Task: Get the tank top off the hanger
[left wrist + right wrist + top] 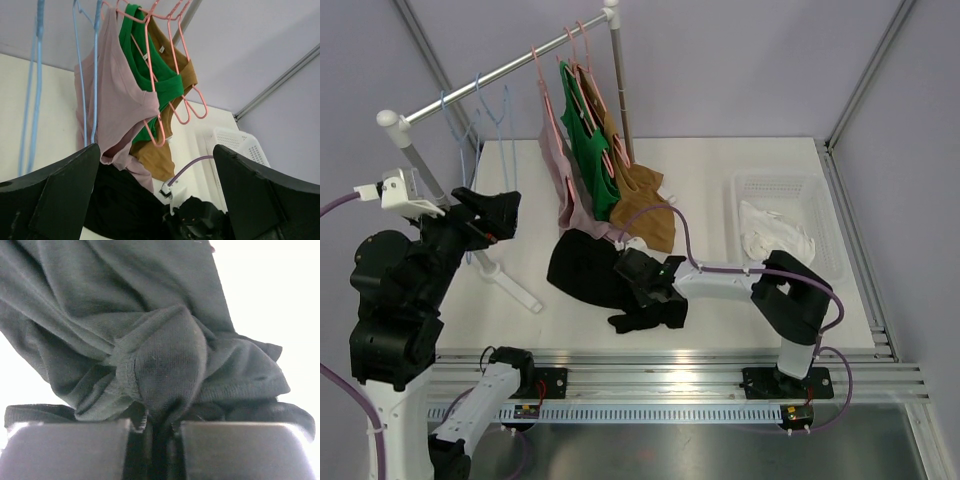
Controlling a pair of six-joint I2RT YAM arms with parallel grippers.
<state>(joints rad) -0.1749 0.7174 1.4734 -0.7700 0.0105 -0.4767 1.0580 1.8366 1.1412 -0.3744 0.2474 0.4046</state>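
1. The black jersey tank top (582,268) lies crumpled on the white table (740,160), off any hanger, just in front of the garments hanging on the white metal rail (500,72).
2. We see the right gripper (638,283) low over the table with its fingers clamped on a folded edge of the black cloth; the wrist view shows only a thin ridge of fabric (150,340) caught between them.
3. The left gripper (498,213) is raised beside the rail with its jaws spread wide and nothing in them, near the bare blue wire hangers (470,120).
4. We judge most of the job still ahead, with the lift toward the rail yet to come.
5. Risk one: that narrow pinch may slip if the arm pulls, and the cloth would drop in a heap.
6. Risk two: the black cloth sits right under the hem of the dusty-pink tank top (560,165), though we cannot tell if they touch. A drag could tug that top on its pink wire hanger (175,50).
7. Risk three: the right arm's purple cable (685,235) loops beside the brown tank top (645,195) and could snag it on a lift.
8. Risk four: the left arm could knock the blue hangers if it swings.
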